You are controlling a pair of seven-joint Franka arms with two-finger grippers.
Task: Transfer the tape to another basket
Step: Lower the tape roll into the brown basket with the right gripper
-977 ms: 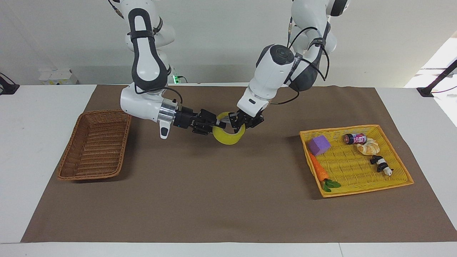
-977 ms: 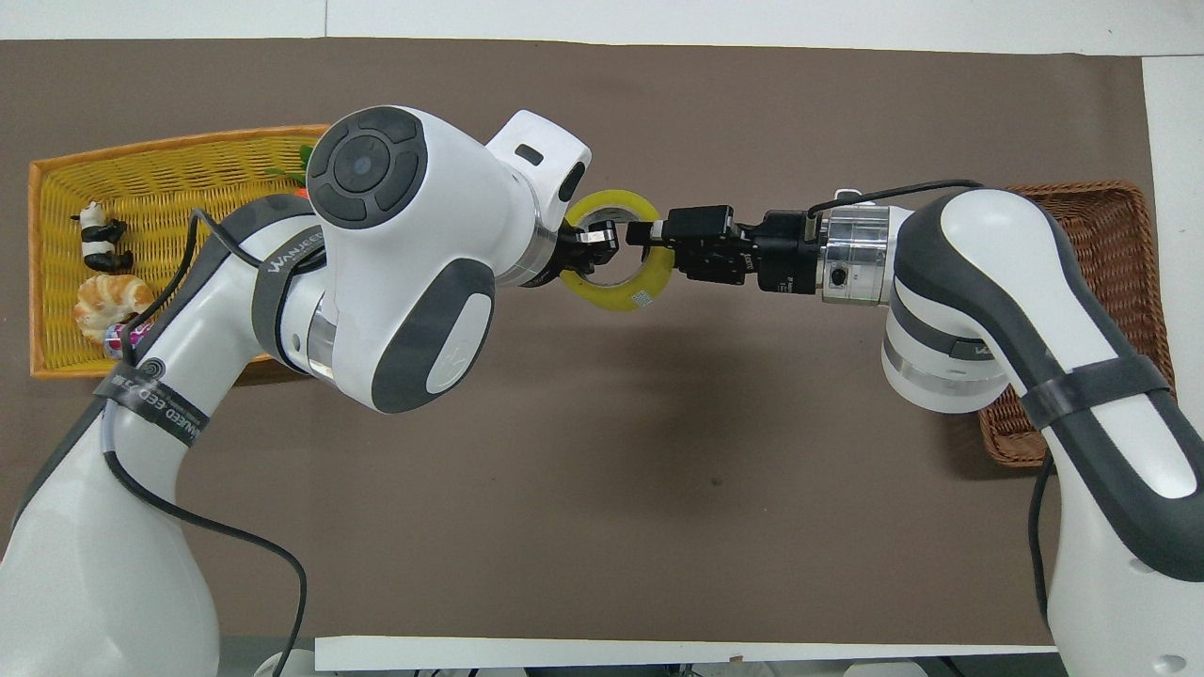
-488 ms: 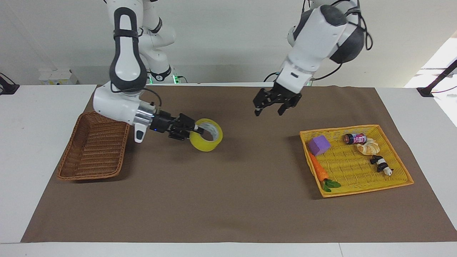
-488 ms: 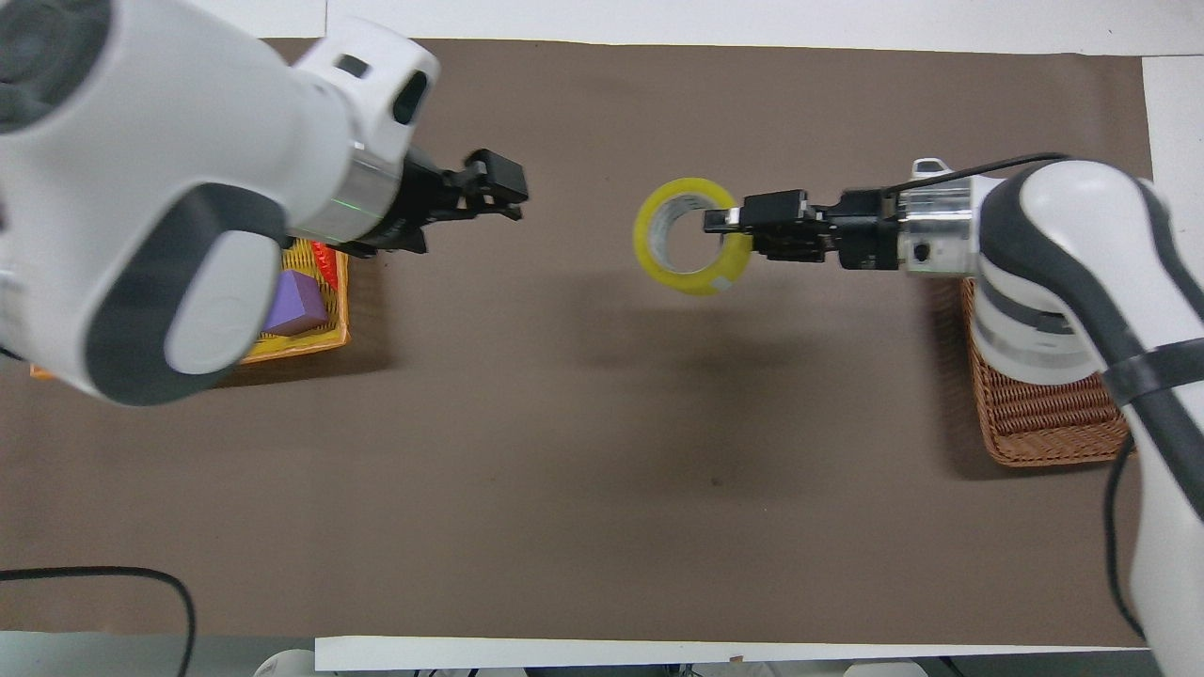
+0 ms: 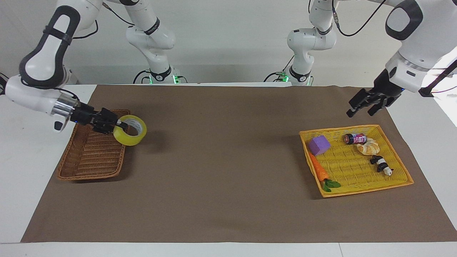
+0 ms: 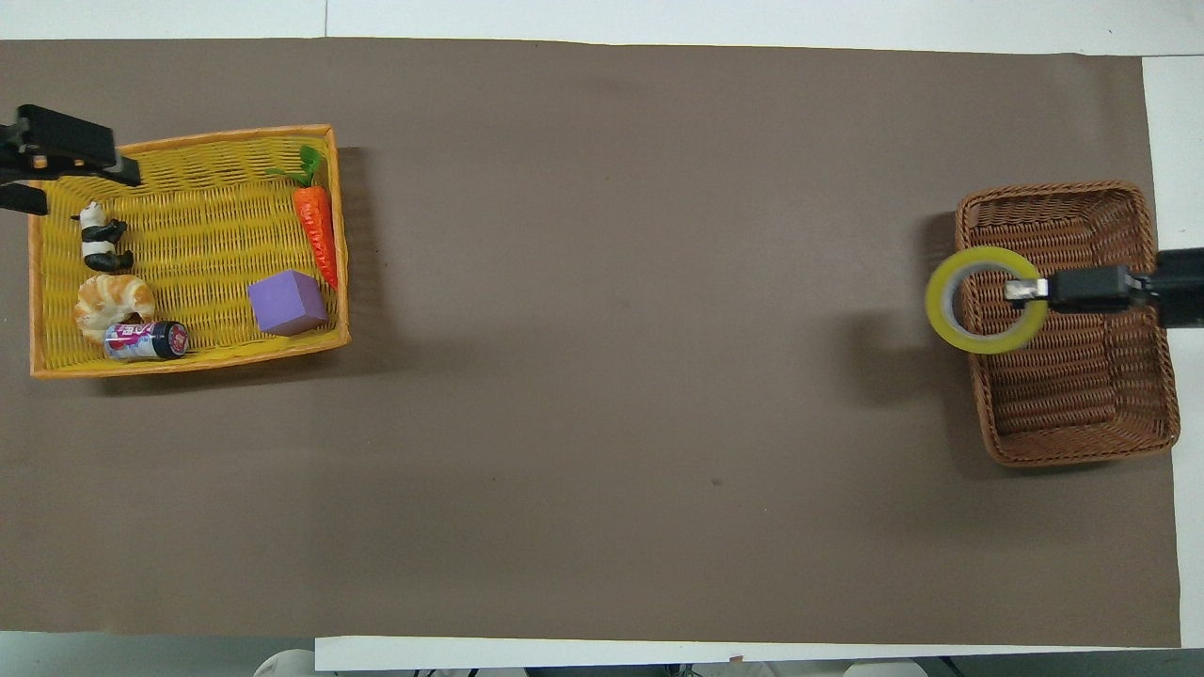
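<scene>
The yellow tape [image 5: 125, 137] hangs in my right gripper [image 5: 121, 125], which is shut on the roll's wall, one finger through its hole. The roll is in the air over the rim of the brown wicker basket [image 5: 89, 175], on the side toward the table's middle. In the overhead view the tape [image 6: 942, 303] overlaps that rim of the basket [image 6: 1082, 455], with the right gripper [image 6: 1021, 291] reaching in over the basket. My left gripper [image 5: 365, 105] is open and empty, raised by the corner of the yellow basket; it also shows in the overhead view [image 6: 56, 155].
The flat yellow basket [image 5: 351, 170] at the left arm's end holds a purple block [image 5: 319, 145], a carrot [image 5: 319, 170], a can [image 5: 355, 138], a croissant [image 5: 368, 146] and a panda figure [image 5: 380, 165]. A brown mat [image 5: 221, 171] covers the table.
The right gripper has carried the tape from the table's middle to over the brown basket's rim. The left gripper let go of the tape and drew back past the yellow basket.
</scene>
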